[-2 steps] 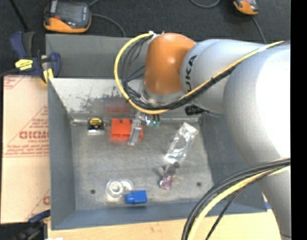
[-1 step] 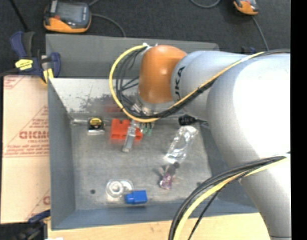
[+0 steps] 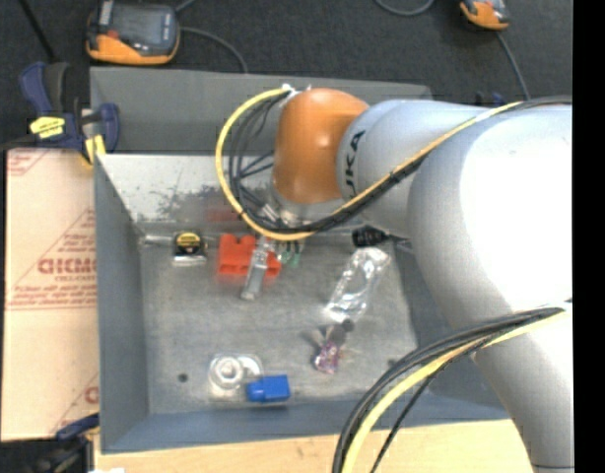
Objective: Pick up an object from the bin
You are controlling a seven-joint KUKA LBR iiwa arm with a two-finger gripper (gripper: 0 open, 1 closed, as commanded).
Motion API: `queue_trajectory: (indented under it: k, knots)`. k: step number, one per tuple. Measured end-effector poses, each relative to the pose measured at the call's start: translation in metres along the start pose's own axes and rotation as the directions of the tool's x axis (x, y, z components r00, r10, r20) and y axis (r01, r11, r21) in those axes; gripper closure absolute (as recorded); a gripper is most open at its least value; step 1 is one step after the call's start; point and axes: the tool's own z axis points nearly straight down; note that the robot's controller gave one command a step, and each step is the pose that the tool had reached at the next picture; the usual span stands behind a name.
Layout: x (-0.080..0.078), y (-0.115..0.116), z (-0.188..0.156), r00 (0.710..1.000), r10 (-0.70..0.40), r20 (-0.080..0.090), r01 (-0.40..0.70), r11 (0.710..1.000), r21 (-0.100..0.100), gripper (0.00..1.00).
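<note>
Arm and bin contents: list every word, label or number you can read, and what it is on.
"KUKA": on the arm's grey link, beside its orange cover.
Yellow-and-black gadget at the bin's far left: markings too small to read.
Other bin items: no readable text.

orange block (image 3: 232,255) partly behind tool (image 3: 253,284)

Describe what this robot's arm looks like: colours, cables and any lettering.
The arm is built of thick, rounded silver-grey links. Its wrist carries a smooth orange cover, with black KUKA lettering beside it. A yellow cable loops around the wrist alongside black cables, and more run along the arm.
</note>
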Motion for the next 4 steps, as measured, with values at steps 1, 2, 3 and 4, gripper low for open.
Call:
queue_trajectory:
  k: [1, 2, 3, 4]
  knots:
    - [-0.001, 0.0, -0.001, 1.0, 0.001, 0.004, -0.001, 1.0, -0.001, 1.0]
    - [-0.002, 0.0, -0.007, 1.0, 0.002, 0.01, -0.002, 1.0, -0.002, 1.0]
    - [-0.004, 0.0, -0.028, 1.0, 0.002, 0.013, -0.002, 1.0, -0.004, 1.0]
    - [-0.006, 0.0, -0.063, 1.0, 0.004, 0.015, -0.004, 1.0, -0.004, 1.0]
